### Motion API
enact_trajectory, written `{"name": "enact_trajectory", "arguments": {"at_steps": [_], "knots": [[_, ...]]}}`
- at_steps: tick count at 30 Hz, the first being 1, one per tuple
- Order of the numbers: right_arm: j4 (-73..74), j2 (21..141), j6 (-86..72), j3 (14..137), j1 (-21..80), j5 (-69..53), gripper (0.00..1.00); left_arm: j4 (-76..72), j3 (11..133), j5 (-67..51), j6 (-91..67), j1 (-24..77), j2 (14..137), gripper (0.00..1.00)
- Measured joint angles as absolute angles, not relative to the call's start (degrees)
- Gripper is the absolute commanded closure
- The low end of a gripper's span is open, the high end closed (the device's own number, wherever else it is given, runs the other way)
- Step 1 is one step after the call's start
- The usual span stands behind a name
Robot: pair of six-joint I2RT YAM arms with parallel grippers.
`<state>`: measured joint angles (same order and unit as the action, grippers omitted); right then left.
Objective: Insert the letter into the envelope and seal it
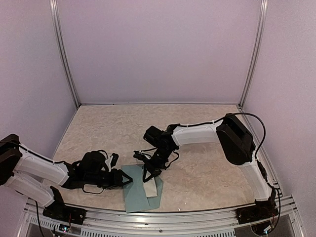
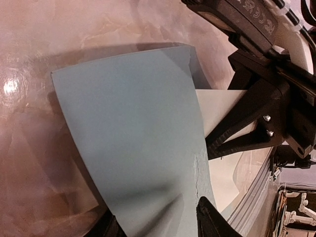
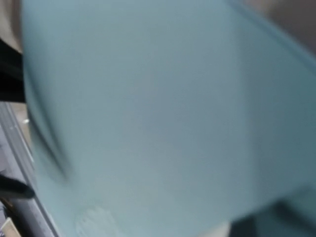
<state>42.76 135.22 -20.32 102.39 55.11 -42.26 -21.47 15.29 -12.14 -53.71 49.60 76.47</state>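
Well, low on the left the left arm (image 1: pixel 39 173) lies stretched along the marbled table (image 1: pixel 148 123), reaching in toward the middle. The left gripper (image 1: pixel 129 180) sits right at the left edge of the envelope (image 1: pixel 138 195). From its own wrist camera the dark fingers (image 2: pixel 210 219) stand apart, with the near edge of the teal sheet running between them, so the pincer looks part open and not pinched down on the paper.

The envelope lies near the front rail (image 1: pixel 163 217), between the two arms. In the left wrist view it (image 2: pixel 133 138) bows upward instead of lying flat. The letter (image 1: pixel 154 187) shows as a cream strip along the envelope's right side, partly tucked under the teal paper, and the same pale sheet (image 2: pixel 215 111) peeks out beside the teal edge.

Just over that spot, the right gripper (image 1: pixel 148 174) points down, its jaws drawn together to one black tip (image 2: pixel 210 147) that meets the paper where the letter and envelope overlap. I cannot tell whether any paper is caught between the jaws. Its wrist camera shows mostly blurred teal (image 3: pixel 158 118). The right arm (image 1: pixel 232 138) arches back to the right.
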Motion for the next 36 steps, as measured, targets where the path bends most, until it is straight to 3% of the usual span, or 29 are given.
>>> {"name": "enact_trajectory", "arguments": {"at_steps": [6, 11, 14, 23, 29, 34, 36], "knots": [[38.5, 134.7, -21.6, 99.0, 54.8, -45.5, 0.97, -20.7, 14.9, -11.6, -54.2, 49.5, 76.9, 0.98], [32.9, 130.8, -23.7, 92.6, 54.3, -46.0, 0.61, -21.5, 14.0, -12.1, -53.8, 49.6, 75.1, 1.0], [30.0, 126.4, -26.0, 87.4, 53.8, -44.5, 0.55, -22.7, 12.5, -12.1, -53.6, 49.7, 71.1, 1.0], [12.4, 114.3, -36.0, 69.2, 53.3, -44.0, 0.57, -25.4, 6.9, -12.7, -53.4, 49.3, 57.2, 1.0], [5.5, 114.0, -39.7, 67.1, 53.8, -44.2, 0.59, -25.7, 5.4, -14.2, -52.8, 48.7, 55.2, 1.0], [4.4, 115.9, -40.5, 68.4, 54.4, -43.2, 0.72, -26.2, 5.4, -14.9, -52.4, 48.6, 56.2, 1.0], [4.4, 116.8, -40.5, 68.9, 54.7, -42.8, 0.83, -26.2, 5.4, -14.9, -52.4, 48.6, 56.6, 1.0]]}}
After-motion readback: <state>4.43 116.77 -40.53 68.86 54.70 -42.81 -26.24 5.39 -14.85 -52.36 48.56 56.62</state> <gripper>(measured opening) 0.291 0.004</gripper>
